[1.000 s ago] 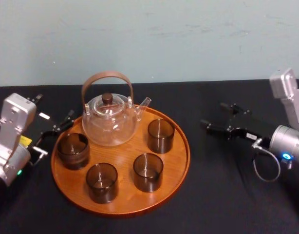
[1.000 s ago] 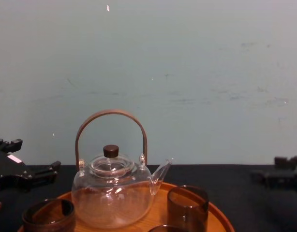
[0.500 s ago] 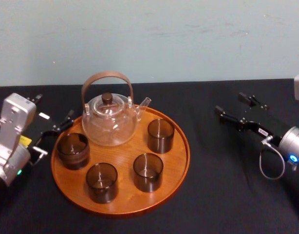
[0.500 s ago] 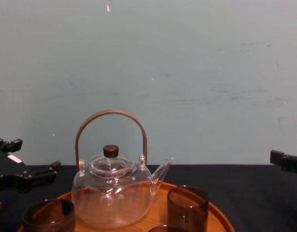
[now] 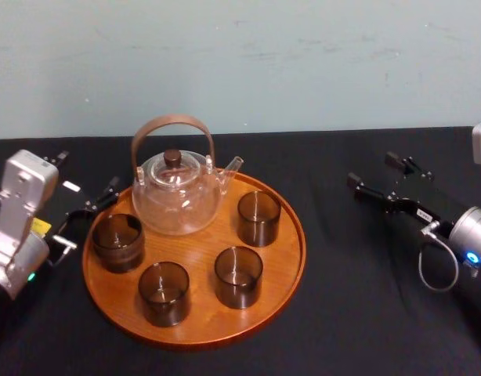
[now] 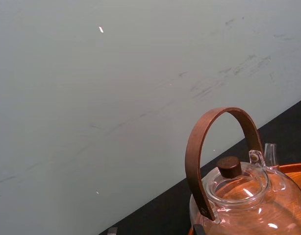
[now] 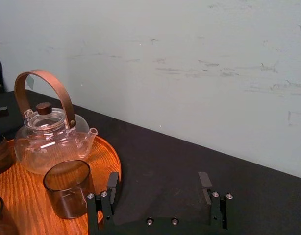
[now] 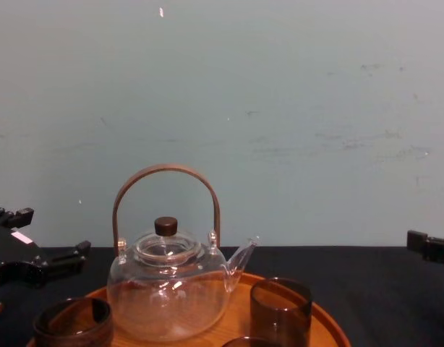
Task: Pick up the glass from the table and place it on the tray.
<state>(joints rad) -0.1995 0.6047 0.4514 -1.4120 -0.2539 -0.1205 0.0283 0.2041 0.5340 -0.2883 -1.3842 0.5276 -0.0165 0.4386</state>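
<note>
Head view: 4 glasses (image 5: 239,276) on tray (image 5: 200,304), left gripper (image 5: 88,174) fingers apart, wrist view: right gripper (image 7: 159,183) likewise

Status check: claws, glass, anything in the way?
Left claw open, empty, left of tray. Right claw open, empty, right of tray. Four glasses on tray. Teapot takes tray's far side.

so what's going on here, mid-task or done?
Nothing is being handled right now. Four glasses stand upright on the tray beside the teapot. The right end effector hangs open and empty over the table, well to the tray's right. The left end effector sits open and empty by the tray's left edge. The placing looks finished.
</note>
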